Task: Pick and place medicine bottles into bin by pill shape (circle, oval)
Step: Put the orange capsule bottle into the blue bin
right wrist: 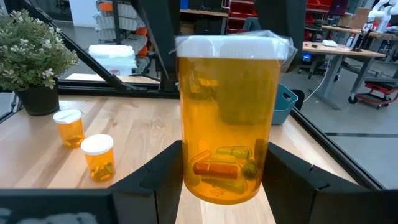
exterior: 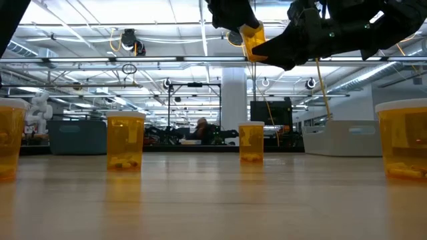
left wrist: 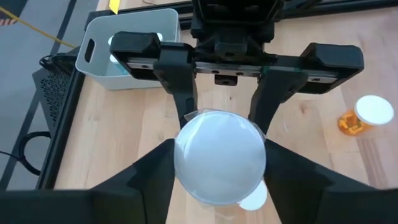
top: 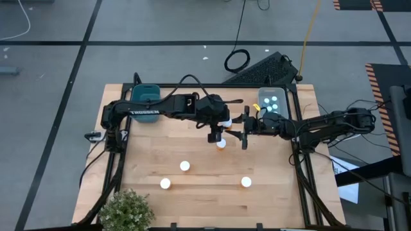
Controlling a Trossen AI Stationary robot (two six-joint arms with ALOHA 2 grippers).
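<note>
An orange medicine bottle (right wrist: 227, 118) with a white cap (left wrist: 219, 163) hangs above the table's middle, upright, with oblong pills at its bottom. My left gripper (top: 216, 133) comes from the left and my right gripper (top: 246, 129) from the right, and both are shut on this bottle (exterior: 252, 41). Several other orange bottles stand upright on the wood: (top: 185, 166), (top: 165, 183), (top: 246, 182) and one right below the grippers (top: 221, 145). My left gripper pinches the bottle's cap rim (left wrist: 180, 155) between its two fingers (left wrist: 146, 180). The fingers come from above, pointing down. The bottle hangs upright below them, clear of the table. My right gripper pinches the bottle's orange body (right wrist: 186, 168) at its lower half, one finger (right wrist: 161, 180) on each side. The fingers come level from the table's right side, below the cap. The bottle stands upright in the hold, lifted clear.
A teal bin (top: 145, 94) stands at the far left corner, and a pale bin (top: 272, 101) holding bottles at the far right. A potted plant (top: 127, 210) sits at the near left edge. Bare wood lies between the standing bottles.
</note>
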